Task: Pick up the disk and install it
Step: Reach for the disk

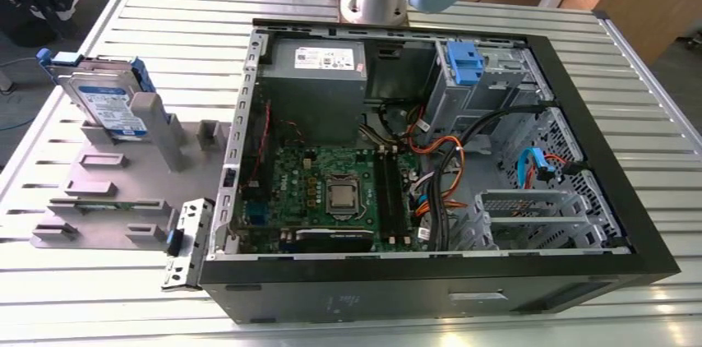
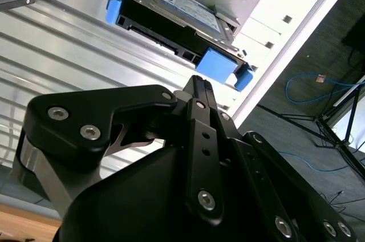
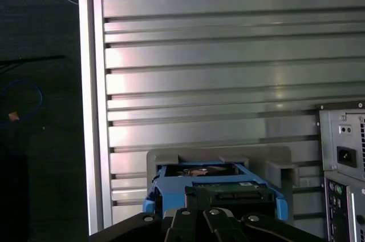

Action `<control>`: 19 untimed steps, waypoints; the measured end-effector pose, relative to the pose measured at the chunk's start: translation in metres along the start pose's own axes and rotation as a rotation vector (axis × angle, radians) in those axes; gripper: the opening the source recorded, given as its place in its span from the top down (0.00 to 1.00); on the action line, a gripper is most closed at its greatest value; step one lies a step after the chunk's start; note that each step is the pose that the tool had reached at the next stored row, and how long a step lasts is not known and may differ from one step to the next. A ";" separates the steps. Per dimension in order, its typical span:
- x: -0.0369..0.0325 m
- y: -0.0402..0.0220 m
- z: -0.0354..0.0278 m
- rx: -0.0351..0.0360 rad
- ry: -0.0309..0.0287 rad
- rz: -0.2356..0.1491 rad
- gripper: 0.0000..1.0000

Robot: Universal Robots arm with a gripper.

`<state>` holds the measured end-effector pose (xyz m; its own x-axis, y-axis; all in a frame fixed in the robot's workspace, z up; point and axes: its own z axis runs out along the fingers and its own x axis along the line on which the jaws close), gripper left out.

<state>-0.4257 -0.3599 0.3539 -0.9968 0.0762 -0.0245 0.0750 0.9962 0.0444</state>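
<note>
While disk [image 1: 108, 104] stands in holder [image 1: 104, 203], tool [image 2: 197, 81] apparently closed nearby

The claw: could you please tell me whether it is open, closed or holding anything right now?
Claw: closed, holding nothing; the disk stands apart from it in the grey holder.

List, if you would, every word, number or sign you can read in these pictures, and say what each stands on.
No text can be quoted as it reads.
On the disk: a white-and-blue label, print too small to read.
On the power supply: a white sticker, print too small to read.
On the computer case: a small front sticker, unreadable.
</note>
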 end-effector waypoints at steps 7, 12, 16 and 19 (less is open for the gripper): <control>0.0088 0.0043 0.0026 0.0000 0.0001 0.000 0.89; 0.0153 0.0074 0.0046 0.0000 0.0001 0.000 0.89; 0.0159 0.0087 0.0053 0.0000 0.0001 0.000 0.89; 0.0154 0.0087 0.0053 0.0000 0.0001 0.000 0.89</control>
<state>-0.4402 -0.3498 0.3486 -0.9968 0.0764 -0.0245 0.0753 0.9962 0.0443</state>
